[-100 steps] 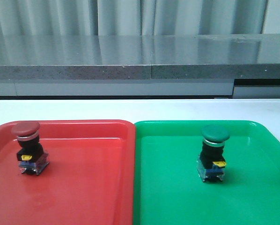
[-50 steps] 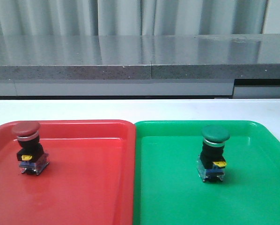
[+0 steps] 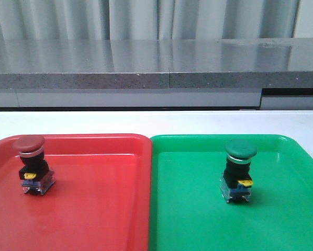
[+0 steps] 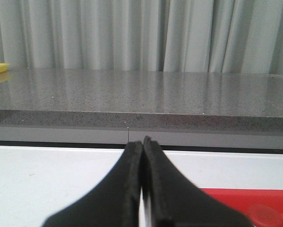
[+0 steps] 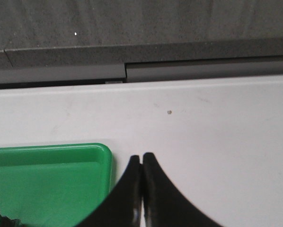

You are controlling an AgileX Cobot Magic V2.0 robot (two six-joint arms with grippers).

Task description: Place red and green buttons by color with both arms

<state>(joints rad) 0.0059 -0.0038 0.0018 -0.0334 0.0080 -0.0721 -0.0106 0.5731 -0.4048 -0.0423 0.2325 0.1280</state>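
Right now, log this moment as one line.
red button: upright in red tray | green button: upright in green tray | left gripper: shut, empty | right gripper: shut, empty

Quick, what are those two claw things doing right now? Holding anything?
Left gripper: jaws closed, holding nothing.
Right gripper: jaws closed, holding nothing.

Lab bench, grey counter (image 3: 156, 65) (curtained backdrop (image 3: 146, 20))
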